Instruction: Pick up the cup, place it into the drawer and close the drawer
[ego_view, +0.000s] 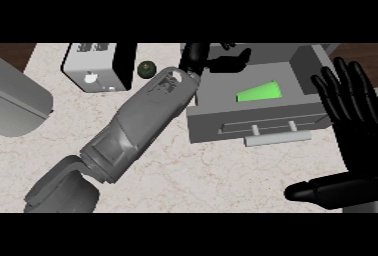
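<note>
Grey forearm stretched across the marbled tabletop (221, 170) toward an open drawer.

At the far left a grey rounded object (18, 102) is seen, then a white appliance (92, 67) and a dark green round item (147, 68) beside it. Over the drawer's (255, 122) back left corner the left hand (218, 59) is held, fingers curled on nothing visible. A green cup (260, 92) lies inside the drawer. At the right edge the right hand (351, 115) is shown with fingers spread straight.

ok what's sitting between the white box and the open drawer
In the head view, a small dark green round object and the left forearm lie between the white box and the drawer.
</note>
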